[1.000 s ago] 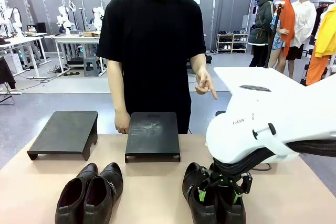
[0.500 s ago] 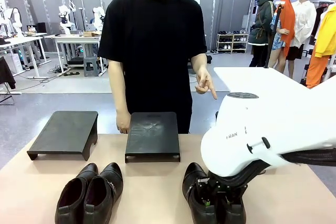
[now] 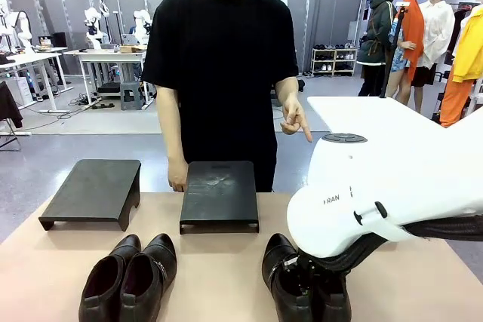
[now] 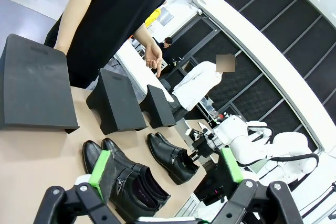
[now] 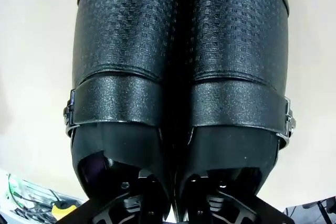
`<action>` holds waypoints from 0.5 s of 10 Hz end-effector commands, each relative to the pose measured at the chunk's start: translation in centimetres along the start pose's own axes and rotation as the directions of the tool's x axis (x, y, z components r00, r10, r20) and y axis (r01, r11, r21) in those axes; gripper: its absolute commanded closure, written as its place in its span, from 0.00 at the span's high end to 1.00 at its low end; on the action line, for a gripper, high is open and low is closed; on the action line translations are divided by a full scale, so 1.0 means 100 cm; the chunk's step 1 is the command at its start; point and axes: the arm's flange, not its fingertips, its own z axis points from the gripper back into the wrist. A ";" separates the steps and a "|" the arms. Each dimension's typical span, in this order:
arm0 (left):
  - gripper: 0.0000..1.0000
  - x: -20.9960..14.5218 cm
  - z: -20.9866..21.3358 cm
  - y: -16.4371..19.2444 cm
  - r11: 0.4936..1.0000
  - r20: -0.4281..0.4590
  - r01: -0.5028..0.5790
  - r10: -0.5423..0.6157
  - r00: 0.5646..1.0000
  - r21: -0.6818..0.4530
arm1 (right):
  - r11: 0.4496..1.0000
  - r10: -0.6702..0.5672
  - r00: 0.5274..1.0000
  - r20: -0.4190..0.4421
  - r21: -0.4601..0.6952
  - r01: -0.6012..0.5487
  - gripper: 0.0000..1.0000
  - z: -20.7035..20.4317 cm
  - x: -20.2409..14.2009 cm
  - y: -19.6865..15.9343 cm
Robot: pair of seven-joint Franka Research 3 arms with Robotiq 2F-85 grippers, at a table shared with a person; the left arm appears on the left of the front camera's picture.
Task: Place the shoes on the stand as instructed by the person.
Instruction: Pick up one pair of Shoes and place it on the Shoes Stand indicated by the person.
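The right gripper is down in the right pair of shoes, one finger sunk into each shoe's opening; the two adjoining inner walls stand between the fingers, which are drawn in close on them, so the pair is pinched at its middle seam; the buckled straps and textured toes lie just beyond the fingertips, pointing away from them; the pair rests on the tan table, with the white right arm bent low above it.

The left gripper hangs above the table with its jaws spread wide and nothing between them; its green pads face each other across the gap; the left pair of shoes lies just beyond the fingers, nearer the one on the picture's left, side by side and touching.

Farther out from those fingers stand three black stands; the left stand, the middle stand and the third stand, all bare on top; both pairs sit on the near side of them.

The person stands at the far edge behind the middle stand; the pointing hand is raised at waist height with the forefinger aimed downward; the other hand hangs just beside the middle stand's far corner, and whether it touches I cannot tell.
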 end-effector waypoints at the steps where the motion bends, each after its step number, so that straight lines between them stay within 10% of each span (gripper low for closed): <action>1: 1.00 -0.001 0.002 0.000 1.000 -0.006 0.011 -0.011 1.000 -0.013 | 0.999 -0.038 0.997 0.060 -0.018 0.039 0.00 -0.001 -0.002 0.006; 5: 1.00 -0.001 0.002 0.000 1.000 -0.006 0.011 -0.011 1.000 -0.013 | 1.000 0.003 0.989 0.150 -0.002 -0.002 0.00 0.066 -0.012 -0.025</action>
